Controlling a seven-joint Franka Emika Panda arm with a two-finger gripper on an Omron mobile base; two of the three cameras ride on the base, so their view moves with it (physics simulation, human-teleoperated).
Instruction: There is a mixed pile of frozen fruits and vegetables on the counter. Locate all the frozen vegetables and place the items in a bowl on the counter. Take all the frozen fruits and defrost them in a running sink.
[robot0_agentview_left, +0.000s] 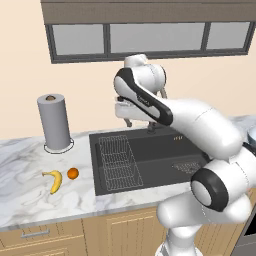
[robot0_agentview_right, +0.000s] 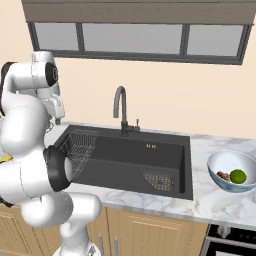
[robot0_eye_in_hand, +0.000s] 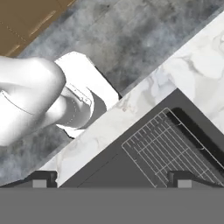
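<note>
Left base view has the banana (robot0_agentview_left: 54, 180) and orange (robot0_agentview_left: 73, 173) apart on the worktop (robot0_agentview_left: 20, 197); right base view has the bowl (robot0_agentview_right: 231, 171) holding green ball (robot0_agentview_right: 238, 175) and brown lump (robot0_agentview_right: 223, 175); hand view shows the tool (robot0_eye_in_hand: 112, 178) spread open above the sink (robot0_eye_in_hand: 144, 157), holding nothing

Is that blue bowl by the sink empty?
No. The bowl holds a green ball and a brown lump.

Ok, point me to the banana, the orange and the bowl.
banana (robot0_agentview_left: 55, 181): left base view, middle of its curved body.
orange (robot0_agentview_left: 73, 173): left base view, centre of the fruit.
bowl (robot0_agentview_right: 218, 161): right base view, pale inner wall.
</note>
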